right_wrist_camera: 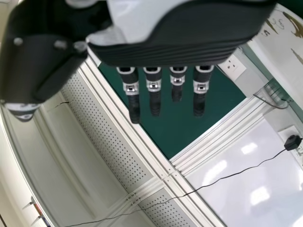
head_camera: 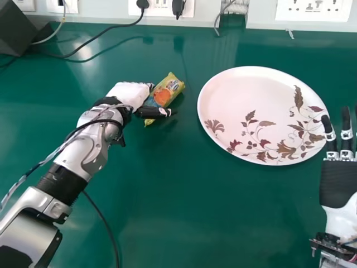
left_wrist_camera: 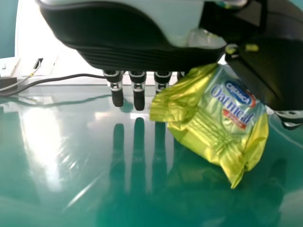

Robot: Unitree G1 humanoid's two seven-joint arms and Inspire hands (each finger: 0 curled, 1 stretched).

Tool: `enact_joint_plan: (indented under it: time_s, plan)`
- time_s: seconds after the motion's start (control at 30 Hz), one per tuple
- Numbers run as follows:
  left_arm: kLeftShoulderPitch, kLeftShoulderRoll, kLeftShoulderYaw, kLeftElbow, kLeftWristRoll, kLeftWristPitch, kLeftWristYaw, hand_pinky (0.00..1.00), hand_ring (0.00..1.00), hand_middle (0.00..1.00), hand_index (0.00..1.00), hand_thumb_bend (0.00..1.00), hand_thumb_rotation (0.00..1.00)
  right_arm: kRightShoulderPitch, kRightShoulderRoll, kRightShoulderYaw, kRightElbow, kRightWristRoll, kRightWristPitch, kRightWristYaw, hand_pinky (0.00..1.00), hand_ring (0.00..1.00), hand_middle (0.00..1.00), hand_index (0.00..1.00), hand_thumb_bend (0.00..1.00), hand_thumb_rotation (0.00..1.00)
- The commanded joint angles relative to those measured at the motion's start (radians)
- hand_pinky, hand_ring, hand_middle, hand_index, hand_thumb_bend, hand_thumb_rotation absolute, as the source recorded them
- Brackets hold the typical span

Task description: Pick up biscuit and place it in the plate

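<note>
Left hand (head_camera: 128,92) is beside the wrapped biscuit (head_camera: 166,91) outside the patterned plate (head_camera: 240,100).

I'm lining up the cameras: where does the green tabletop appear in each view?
Head view: green tabletop across most of the picture, under the plate.
Left wrist view: behind the biscuit packet.
Right wrist view: at the top right, beside the plate.
Shared landmark: white wall sockets.

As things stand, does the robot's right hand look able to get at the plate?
Probably yes: the right hand is open close beside the rim of the plate, and nothing seems to stand between them.
</note>
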Motion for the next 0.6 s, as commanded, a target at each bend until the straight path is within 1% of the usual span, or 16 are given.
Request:
enact_joint_plan:
  time_s: [0.0,0.23,0.37,0.57]
  plan:
    - [0.002,-0.008,-0.027,0.041,0.015,0.0,-0.004,1.0,1.0,1.0,1.0,1.0,0.71,0.05,0.078,0.001,0.051,-0.002,-0.004,-0.002,0.79,0.96,0.91,0.84,0.98,0.31]
    - [-0.023,-0.016,-0.058,0.095,0.022,0.001,0.005,1.0,1.0,1.0,1.0,1.0,0.72,0.048,0.075,0.002,0.05,-0.003,-0.002,-0.008,0.77,0.95,0.91,0.84,0.97,0.31]
    - [-0.035,-0.016,-0.074,0.12,0.023,-0.012,0.01,1.0,1.0,1.0,1.0,1.0,0.68,0.048,0.073,0.006,0.044,0.014,0.012,-0.003,0.76,0.94,0.9,0.84,0.98,0.29]
    - [-0.06,-0.016,-0.118,0.161,0.039,-0.028,0.004,1.0,1.0,1.0,1.0,1.0,0.66,0.048,0.072,0.008,0.039,0.034,0.024,0.007,0.72,0.9,0.87,0.82,0.97,0.29]
